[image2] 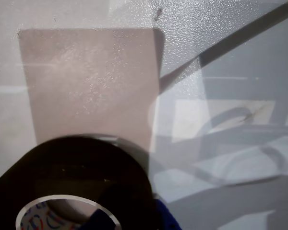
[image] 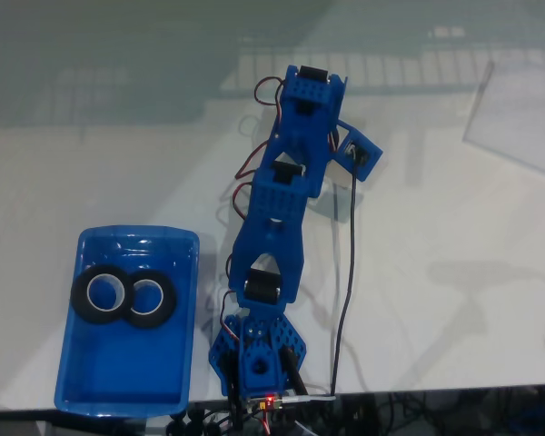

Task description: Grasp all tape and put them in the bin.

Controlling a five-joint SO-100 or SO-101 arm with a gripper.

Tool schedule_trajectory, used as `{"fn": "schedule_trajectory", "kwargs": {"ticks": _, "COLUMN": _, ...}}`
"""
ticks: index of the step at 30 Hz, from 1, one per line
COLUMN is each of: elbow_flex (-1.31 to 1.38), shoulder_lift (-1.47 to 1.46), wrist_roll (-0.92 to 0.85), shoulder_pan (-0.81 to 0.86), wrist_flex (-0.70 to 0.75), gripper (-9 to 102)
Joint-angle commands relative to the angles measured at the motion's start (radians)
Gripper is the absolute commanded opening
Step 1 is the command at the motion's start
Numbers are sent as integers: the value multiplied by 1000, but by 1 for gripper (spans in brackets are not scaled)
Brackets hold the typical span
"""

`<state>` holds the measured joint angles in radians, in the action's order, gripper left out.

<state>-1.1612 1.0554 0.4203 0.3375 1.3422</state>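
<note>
Wrist view: a matte black tape ring [image2: 81,167] looms close; whether the jaws grip it is unclear.

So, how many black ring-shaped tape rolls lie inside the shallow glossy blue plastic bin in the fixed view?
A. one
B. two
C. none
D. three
B: in the fixed view two black ring-shaped tape rolls, one and another, lie side by side and touching in the shallow glossy blue plastic bin.

White glossy table [image: 454,300] w/ window-grid reflections along its far side, a clear plastic sheet [image: 518,113] at far right, cables [image: 409,413] along the near edge.
</note>
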Motion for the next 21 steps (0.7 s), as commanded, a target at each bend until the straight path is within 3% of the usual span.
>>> {"fn": "schedule_trajectory", "kwargs": {"ticks": 1, "elbow_flex": 32, "shoulder_lift": 155, "wrist_roll": -14, "shoulder_pan": -11, "wrist_flex": -11, "gripper": 0}}
{"fn": "schedule_trajectory", "kwargs": {"ticks": 10, "elbow_flex": -192, "shoulder_lift": 689, "wrist_roll": -112, "shoulder_pan": -196, "wrist_flex": -15, "gripper": 0}}
{"fn": "schedule_trajectory", "kwargs": {"ticks": 21, "elbow_flex": -627, "shoulder_lift": 1356, "wrist_roll": -265, "shoulder_pan": -703, "wrist_flex": -5, "gripper": 0}}
